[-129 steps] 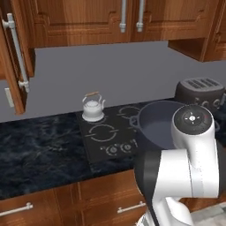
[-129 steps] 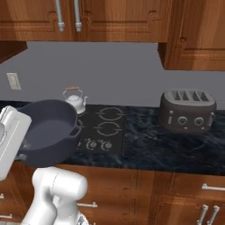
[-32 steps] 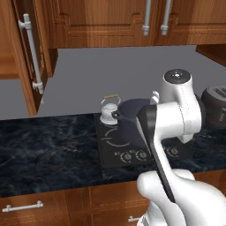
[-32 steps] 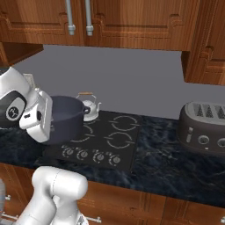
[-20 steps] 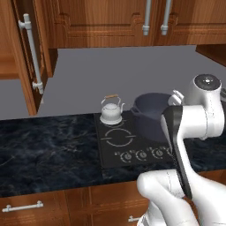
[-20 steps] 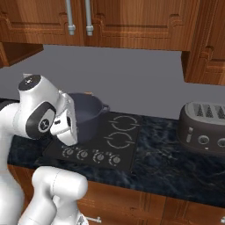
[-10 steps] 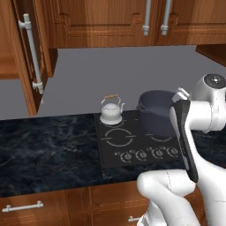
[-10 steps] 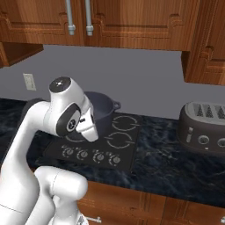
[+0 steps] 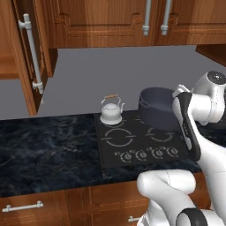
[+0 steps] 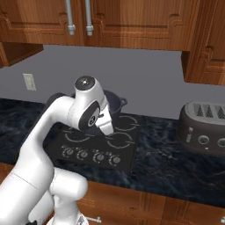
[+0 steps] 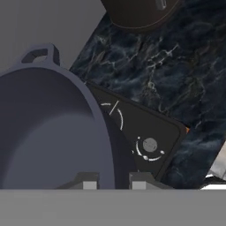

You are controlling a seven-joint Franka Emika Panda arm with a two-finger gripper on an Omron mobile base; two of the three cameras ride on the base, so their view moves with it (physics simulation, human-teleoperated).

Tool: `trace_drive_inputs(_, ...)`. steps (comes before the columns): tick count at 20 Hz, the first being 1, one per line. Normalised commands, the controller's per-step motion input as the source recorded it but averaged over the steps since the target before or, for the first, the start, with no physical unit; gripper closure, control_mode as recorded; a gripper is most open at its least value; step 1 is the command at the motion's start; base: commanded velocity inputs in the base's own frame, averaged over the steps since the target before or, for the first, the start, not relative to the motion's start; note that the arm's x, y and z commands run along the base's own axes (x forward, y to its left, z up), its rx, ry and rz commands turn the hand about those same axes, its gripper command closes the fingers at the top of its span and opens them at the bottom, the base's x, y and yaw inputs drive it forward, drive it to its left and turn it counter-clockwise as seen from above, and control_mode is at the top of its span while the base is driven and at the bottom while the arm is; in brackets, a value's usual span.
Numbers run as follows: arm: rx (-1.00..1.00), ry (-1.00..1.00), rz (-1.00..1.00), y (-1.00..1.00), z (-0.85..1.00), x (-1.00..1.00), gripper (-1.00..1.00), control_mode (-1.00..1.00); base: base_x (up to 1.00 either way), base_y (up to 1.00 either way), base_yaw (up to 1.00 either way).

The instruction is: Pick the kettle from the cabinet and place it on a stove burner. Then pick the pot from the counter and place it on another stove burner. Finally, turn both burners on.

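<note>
The dark grey pot hangs over the back right burner of the black cooktop; whether it touches the glass I cannot tell. In the hand view the pot spreads across the left half, and my gripper is shut on its rim, one fingertip on each side of the wall. The silver kettle stands upright on the back left burner, a little left of the pot. In the right base view my arm covers most of the pot. The cabinet door stands open at the upper left.
A dark toaster stands on the black marble counter right of the cooktop. A row of round knobs runs along the cooktop's front edge. Wooden wall cupboards hang overhead. The counter stretches left of the stove.
My arm has swung forward and to the right with the pot, carrying it from in front of the kettle to over the back right burner. The kettle has stayed put.
</note>
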Motion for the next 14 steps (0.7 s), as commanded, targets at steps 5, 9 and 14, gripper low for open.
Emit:
trace_drive_inputs(5,0.0,0.0,0.02,-0.21,-0.08,0.42,1.0,-1.0,0.0,0.0,0.0)
trace_drive_inputs(9,0.0,0.01,0.0,-0.07,-0.13,0.49,1.0,-1.0,0.0,0.0,0.0)
trace_drive_inputs(14,0.0,0.0,0.0,0.0,-0.18,0.47,1.0,-1.0,0.0,0.0,0.0)
